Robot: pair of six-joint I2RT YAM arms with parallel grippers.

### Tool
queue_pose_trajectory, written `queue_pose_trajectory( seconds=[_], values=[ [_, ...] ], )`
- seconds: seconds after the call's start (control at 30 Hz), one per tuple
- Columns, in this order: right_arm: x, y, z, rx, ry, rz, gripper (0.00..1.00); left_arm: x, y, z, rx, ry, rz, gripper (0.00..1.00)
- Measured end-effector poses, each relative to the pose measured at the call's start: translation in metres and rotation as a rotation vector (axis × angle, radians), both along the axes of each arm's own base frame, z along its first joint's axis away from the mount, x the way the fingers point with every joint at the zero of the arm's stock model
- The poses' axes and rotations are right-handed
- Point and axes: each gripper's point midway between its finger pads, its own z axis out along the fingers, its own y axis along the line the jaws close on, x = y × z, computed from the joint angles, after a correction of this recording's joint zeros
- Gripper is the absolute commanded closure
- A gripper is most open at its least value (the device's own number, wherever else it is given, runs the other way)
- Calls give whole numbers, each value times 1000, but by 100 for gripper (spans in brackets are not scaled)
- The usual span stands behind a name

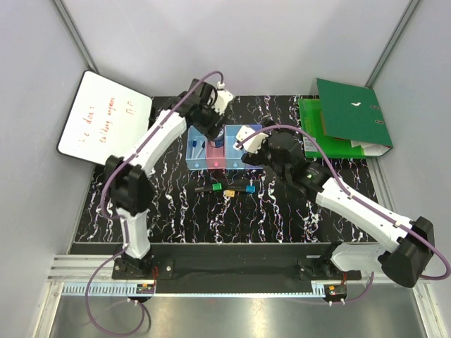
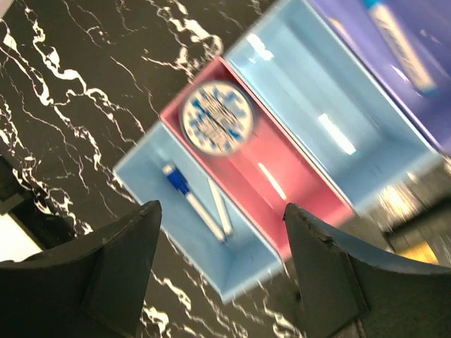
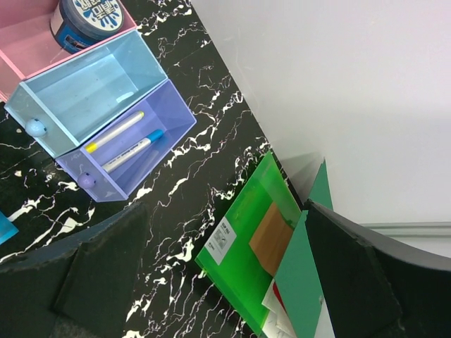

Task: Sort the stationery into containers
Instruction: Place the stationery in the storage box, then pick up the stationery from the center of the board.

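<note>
lying in pink bin [image 2: 296, 186], blue tub [image 2: 216, 117] just beyond spread left tool [image 2: 220, 211]

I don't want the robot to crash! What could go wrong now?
1. The left gripper and right gripper, both open, are close together by the containers; they could bump each other or shove them.
2. The yellow piece and blue-capped marker on the table are small and may slip out of a grip.
</note>
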Motion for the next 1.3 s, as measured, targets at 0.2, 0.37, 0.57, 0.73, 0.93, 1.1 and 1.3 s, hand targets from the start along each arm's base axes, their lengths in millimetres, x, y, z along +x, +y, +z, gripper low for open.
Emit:
queue_pose_trajectory(
  seconds=[0.2,0.37,0.57,0.73,0.93,1.1,1.3],
  values=[
    [1,0,4,-12,-19,7,0,-91,0,-17,57,80,-174,31],
    [3,1,8,-15,-36,12,0,-165,-18,-86,178,248,-334,31],
    [3,1,10,-21,-43,14,0,-193,-33,-114,234,315,-403,32],
    [2,-1,14,-14,-54,15,0,-191,-36,-120,235,316,-405,33],
    [0,-4,20,-4,-66,11,0,-192,-47,-131,232,308,-430,33],
    [-2,-6,24,2,-73,5,0,-191,-51,-149,245,330,-436,33],
    [-2,-7,27,8,-79,5,1,-192,-54,-161,254,347,-447,34]
  ],
)
